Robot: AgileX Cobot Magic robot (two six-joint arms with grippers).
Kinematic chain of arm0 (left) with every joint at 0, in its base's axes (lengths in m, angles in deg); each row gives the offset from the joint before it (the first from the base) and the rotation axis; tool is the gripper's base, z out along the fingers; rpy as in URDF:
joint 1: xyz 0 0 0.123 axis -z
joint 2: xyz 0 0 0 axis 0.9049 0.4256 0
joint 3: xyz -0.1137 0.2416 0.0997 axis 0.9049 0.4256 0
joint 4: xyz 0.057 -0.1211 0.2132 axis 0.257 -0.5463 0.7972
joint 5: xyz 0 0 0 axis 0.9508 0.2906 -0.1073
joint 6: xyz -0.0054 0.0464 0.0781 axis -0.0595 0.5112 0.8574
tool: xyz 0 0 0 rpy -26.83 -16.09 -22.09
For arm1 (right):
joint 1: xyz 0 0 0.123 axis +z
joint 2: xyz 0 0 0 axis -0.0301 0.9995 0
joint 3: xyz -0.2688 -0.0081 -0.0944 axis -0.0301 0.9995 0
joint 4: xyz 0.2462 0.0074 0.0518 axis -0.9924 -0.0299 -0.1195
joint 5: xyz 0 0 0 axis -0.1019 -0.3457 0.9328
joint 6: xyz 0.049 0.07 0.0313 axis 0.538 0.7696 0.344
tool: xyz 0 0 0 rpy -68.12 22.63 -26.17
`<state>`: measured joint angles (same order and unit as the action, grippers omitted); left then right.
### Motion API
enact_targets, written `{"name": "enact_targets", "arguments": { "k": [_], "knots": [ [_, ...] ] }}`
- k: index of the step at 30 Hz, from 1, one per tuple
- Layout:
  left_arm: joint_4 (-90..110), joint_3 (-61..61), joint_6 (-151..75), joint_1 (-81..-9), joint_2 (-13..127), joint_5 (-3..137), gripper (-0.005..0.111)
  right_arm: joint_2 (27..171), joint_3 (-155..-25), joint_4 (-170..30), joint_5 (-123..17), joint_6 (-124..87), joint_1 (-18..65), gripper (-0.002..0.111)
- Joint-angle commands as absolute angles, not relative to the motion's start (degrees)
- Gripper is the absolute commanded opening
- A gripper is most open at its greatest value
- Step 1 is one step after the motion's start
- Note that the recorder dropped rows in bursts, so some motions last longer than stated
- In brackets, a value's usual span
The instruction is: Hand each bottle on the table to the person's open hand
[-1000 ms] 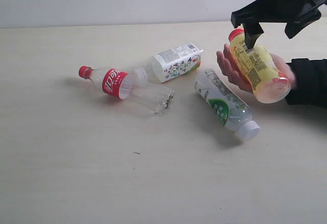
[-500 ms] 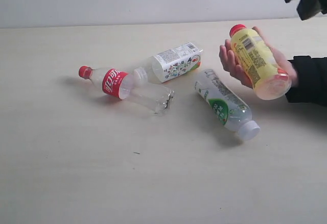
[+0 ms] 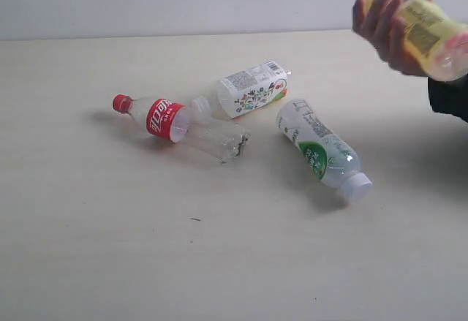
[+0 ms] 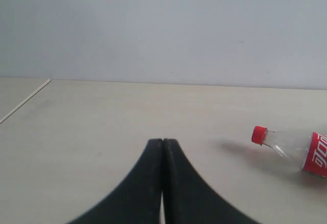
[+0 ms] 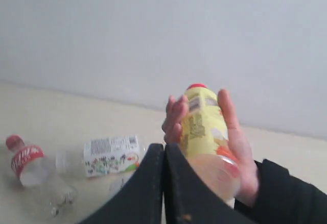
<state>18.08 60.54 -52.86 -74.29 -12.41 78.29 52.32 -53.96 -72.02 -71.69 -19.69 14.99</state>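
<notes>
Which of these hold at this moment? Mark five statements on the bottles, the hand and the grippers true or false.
1. The person's hand holds the yellow-labelled bottle up off the table. True.
2. Four bottles lie on the table. False: three do, the red-labelled bottle, the white printed bottle and the green-labelled bottle.
3. The left gripper is shut on nothing. True.
4. The green-labelled bottle has a red cap. False: its cap is white.
5. The right gripper grips the yellow-labelled bottle. False: its fingers are shut together, empty, apart from the bottle.
</notes>
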Motion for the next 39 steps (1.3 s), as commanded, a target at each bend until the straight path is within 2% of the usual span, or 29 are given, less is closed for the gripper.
{"name": "enact_targets", "arguments": {
  "k": [1, 20, 24, 39],
  "knots": [
    [17.6, 60.5, -52.9, -74.1, -12.7, 78.4, 0.000, 46.5, -53.7, -72.8, -70.6, -20.1, 14.6, 0.000],
    [17.6, 60.5, -52.9, -74.1, -12.7, 78.4, 0.000, 33.2, -50.7, -72.5, -69.7, -20.3, 14.6, 0.000],
    [17.6, 60.5, -52.9, -74.1, -12.7, 78.4, 0.000, 30.1, -50.7, -71.2, -69.8, -21.1, 16.6, 0.000],
    [17.6, 60.5, -52.9, -74.1, -12.7, 78.4, 0.000, 29.6, -50.7, -70.9, -70.7, -21.1, 17.1, 0.000]
  ]
}}
